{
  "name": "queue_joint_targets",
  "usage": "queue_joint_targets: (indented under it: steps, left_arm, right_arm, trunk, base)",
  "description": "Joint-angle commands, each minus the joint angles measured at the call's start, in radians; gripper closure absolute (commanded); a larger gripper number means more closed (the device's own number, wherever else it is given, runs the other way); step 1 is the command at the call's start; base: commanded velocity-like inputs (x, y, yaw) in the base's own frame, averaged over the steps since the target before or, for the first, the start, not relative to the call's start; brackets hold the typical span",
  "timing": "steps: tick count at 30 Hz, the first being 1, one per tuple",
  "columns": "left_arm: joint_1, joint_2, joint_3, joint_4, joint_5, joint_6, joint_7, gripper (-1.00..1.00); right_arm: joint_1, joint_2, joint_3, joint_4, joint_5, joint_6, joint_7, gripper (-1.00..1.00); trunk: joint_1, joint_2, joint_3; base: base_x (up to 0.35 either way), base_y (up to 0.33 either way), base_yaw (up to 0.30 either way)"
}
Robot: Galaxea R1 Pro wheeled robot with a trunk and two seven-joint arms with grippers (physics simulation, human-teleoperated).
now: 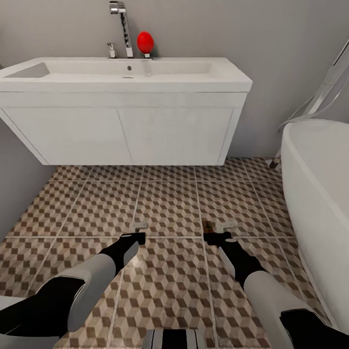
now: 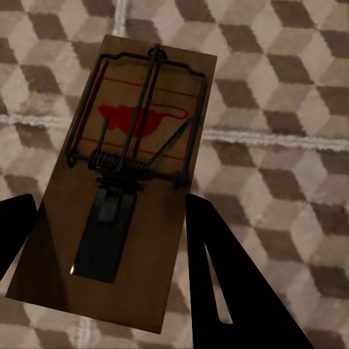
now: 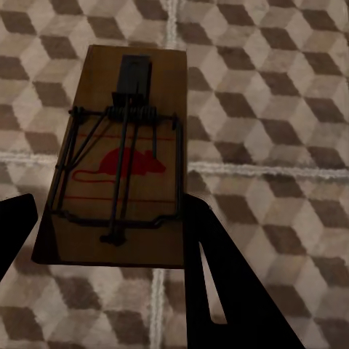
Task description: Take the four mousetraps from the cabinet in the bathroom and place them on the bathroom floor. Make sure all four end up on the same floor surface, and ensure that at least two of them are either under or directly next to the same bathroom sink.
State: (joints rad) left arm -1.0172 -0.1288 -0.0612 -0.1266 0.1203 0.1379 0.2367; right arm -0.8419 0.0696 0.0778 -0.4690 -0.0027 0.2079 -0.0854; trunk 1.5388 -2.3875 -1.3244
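My left gripper is clamped on a mousetrap, my right gripper on a second mousetrap — each board sits between the dark fingers, above the patterned bathroom floor. Both arms reach out low in front of the white sink — a bathtub stands at my right.

Light: even, soft, source unseen.
Shadows: faint beneath the sink cabinet; wrist views dimmer.
Glare: pale sheen on floor tiles.
Sharpness: slightly soft renders.
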Motion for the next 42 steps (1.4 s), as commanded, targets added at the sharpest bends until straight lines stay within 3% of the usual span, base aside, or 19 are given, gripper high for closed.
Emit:
queue_joint_targets:
  steps: [1,16,40,42]
  left_arm:
    - [0.0,0.0,-0.008,-0.002,0.007,0.006,0.007,1.0]
    - [0.0,-0.002,-0.009,-0.002,0.007,0.006,0.007,1.0]
    - [0.002,-0.006,-0.009,0.004,0.006,0.006,0.007,1.0]
    - [0.002,-0.006,-0.009,0.004,0.006,0.006,0.007,1.0]
  right_arm:
    - [0.0,-0.001,0.007,0.0,0.0,0.006,-0.007,1.0]
    - [0.0,-0.001,0.007,0.004,0.0,0.004,-0.007,1.0]
    - [0.0,-0.001,0.007,0.007,0.0,0.003,-0.007,1.0]
    - [0.0,-0.001,0.007,0.007,0.001,0.0,-0.007,1.0]
  trunk:
    - [0.004,-0.008,-0.006]
    - [0.061,-0.113,-0.077]
    - [0.072,-0.118,-0.208]
    - [0.072,-0.118,-0.209]
  base:
    - [0.0,0.0,0.0]
    - [0.0,0.0,0.0]
    - [0.0,0.0,0.0]
    - [0.0,0.0,0.0]
